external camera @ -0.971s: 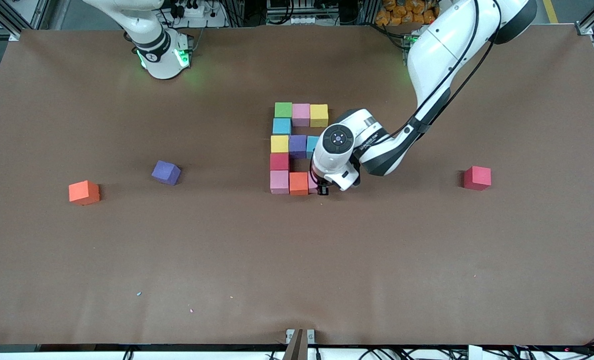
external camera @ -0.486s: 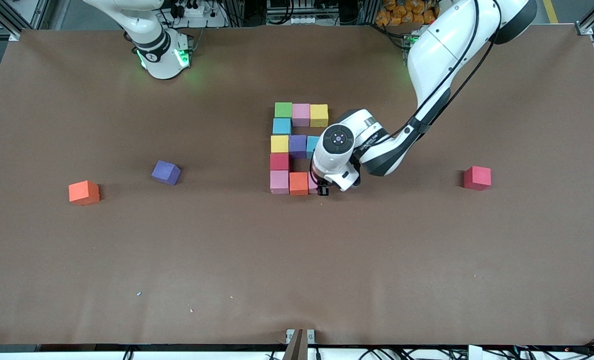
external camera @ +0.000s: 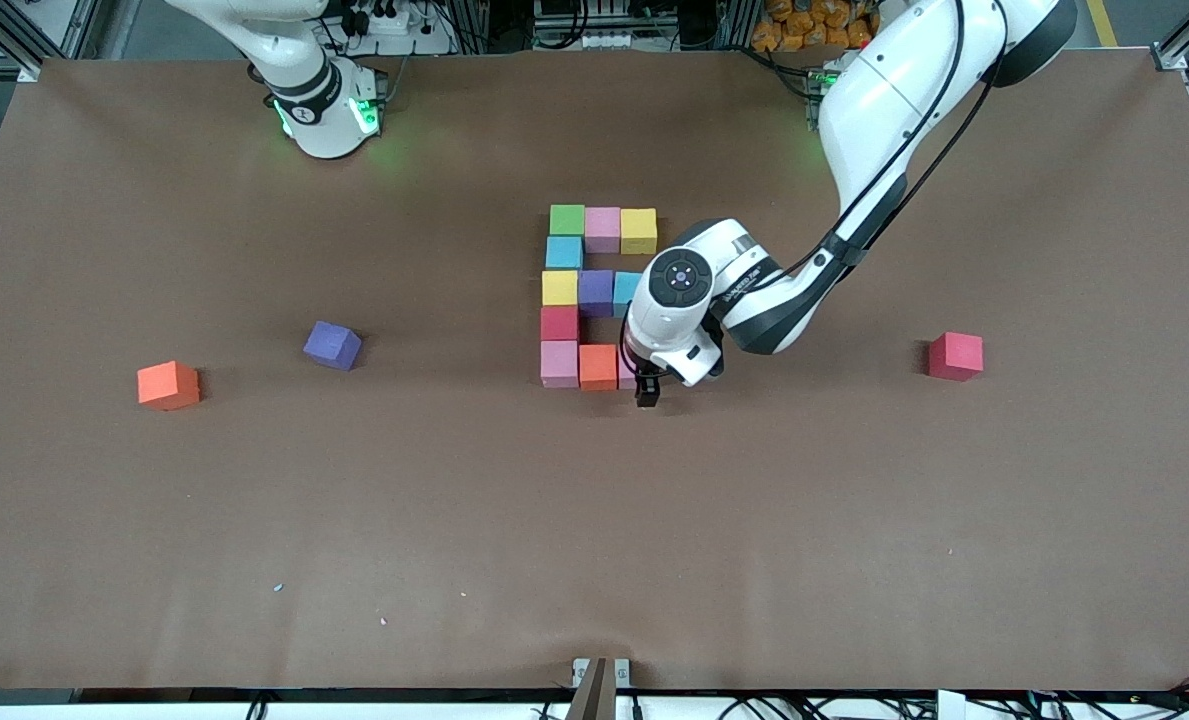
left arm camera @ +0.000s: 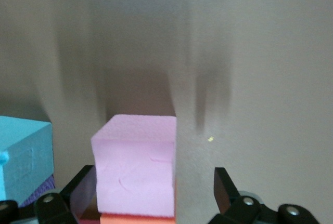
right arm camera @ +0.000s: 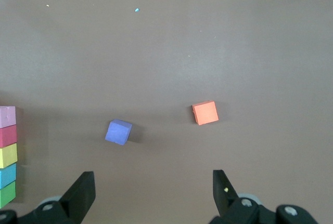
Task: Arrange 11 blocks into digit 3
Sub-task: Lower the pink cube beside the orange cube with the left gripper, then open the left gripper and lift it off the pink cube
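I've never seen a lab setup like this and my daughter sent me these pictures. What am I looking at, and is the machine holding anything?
These are two robot arms bolted to a brown table. One picture comes from a high camera facing them; the other two come from small cameras on each arm's wrist.

On the table, coloured foam blocks form a blocky figure. Three loose cubes lie apart: an orange cube and a purple cube toward the right arm's end, a red cube toward the left arm's end.

The left gripper is at the figure's nearest row, its fingers open on either side of a pink block that sits on the table beside an orange one, so nothing is held. The right gripper waits, open and empty, high above the table.
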`<state>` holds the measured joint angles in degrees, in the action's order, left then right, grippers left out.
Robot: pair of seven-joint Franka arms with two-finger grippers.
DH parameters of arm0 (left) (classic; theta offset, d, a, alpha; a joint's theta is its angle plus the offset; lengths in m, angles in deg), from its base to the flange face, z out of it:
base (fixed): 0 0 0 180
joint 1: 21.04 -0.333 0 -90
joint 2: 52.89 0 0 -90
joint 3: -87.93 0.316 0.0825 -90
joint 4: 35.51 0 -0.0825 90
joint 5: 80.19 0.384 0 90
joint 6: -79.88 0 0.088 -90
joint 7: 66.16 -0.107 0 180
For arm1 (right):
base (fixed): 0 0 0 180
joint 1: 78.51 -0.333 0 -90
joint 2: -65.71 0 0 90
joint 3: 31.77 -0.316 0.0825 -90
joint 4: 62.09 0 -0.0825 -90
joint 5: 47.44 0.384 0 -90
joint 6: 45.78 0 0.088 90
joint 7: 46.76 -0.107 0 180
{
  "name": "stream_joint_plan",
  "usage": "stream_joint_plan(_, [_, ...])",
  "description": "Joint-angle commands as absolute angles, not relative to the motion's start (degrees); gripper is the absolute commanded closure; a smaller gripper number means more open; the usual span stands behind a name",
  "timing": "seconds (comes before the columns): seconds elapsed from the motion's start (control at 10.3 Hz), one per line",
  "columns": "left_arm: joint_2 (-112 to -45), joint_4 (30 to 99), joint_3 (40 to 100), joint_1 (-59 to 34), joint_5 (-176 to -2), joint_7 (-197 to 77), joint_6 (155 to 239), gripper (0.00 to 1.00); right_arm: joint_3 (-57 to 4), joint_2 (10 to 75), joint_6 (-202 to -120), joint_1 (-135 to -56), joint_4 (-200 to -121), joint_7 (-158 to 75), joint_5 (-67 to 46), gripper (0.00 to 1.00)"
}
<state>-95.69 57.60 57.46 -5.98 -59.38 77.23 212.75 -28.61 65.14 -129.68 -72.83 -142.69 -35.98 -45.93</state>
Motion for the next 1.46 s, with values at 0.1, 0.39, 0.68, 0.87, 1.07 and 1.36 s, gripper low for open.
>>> stream_joint_plan(0.1, [-84.9,58.3,55.5,-6.9,-59.2,76.5,206.2,0.0,-28.4,64.4,-127.5,-72.5,-142.4,-35.9,-43.2,0.0])
stream_joint_plan(0.39, [-76.8,57.7,54.8,-10.5,-59.9,69.7,202.6,0.0,-28.4,63.6,-126.2,-73.7,-142.9,-37.0,-42.3,0.0])
stream_joint_plan(0.68, [-68.3,56.4,54.6,-16.7,-65.0,50.5,197.4,0.0,-28.4,63.0,-126.1,-75.1,-143.0,-38.6,-42.4,0.0])
stream_joint_plan(0.87, [-65.9,53.5,54.7,-22.2,-68.9,32.2,191.0,0.0,-28.3,62.6,-125.8,-75.8,-143.0,-38.5,-42.5,0.0])
stream_joint_plan(1.07, [-65.1,50.4,54.5,-28.1,-70.8,18.0,186.3,0.0,-26.8,62.3,-125.9,-78.7,-143.0,-38.6,-43.2,0.0])
stream_joint_plan(1.36, [-62.5,48.2,54.8,-35.3,-72.3,-7.3,180.3,0.0,-25.6,62.3,-125.9,-79.6,-143.0,-38.6,-43.2,0.0])
